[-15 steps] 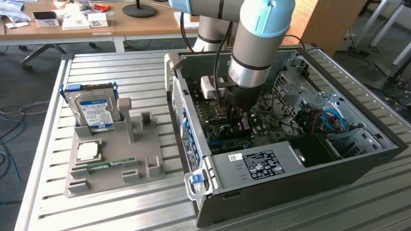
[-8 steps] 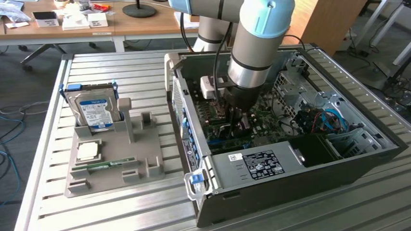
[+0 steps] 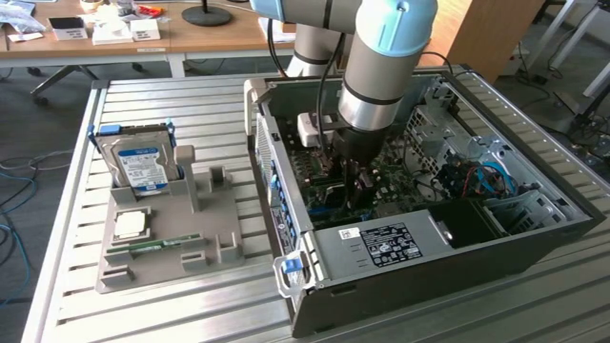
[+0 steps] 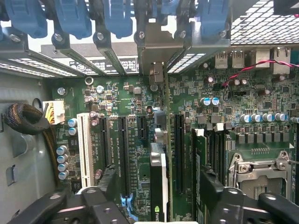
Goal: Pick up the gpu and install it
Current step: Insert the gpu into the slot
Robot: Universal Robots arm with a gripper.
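The gpu (image 4: 158, 168) is seen edge-on in the wrist view, a thin dark card standing upright in a motherboard (image 4: 224, 116) slot, its metal end bracket (image 4: 156, 70) against the case's rear slot openings. My gripper (image 4: 159, 191) straddles it with its black fingers (image 4: 108, 184) spread wide, a gap showing between each finger and the card. It is open and holds nothing. In the exterior view the arm reaches down into the open computer case (image 3: 533, 236), with the gripper (image 3: 355, 182) low over the motherboard.
A grey holder (image 3: 191, 243) on the slatted table at the exterior view's left carries a silver hard drive (image 3: 143, 161), a processor chip (image 3: 128, 225) and a green memory stick (image 3: 157, 245). Inside the case are the power supply (image 3: 381, 246), blue latches (image 4: 70, 18) and a processor socket (image 4: 259, 170).
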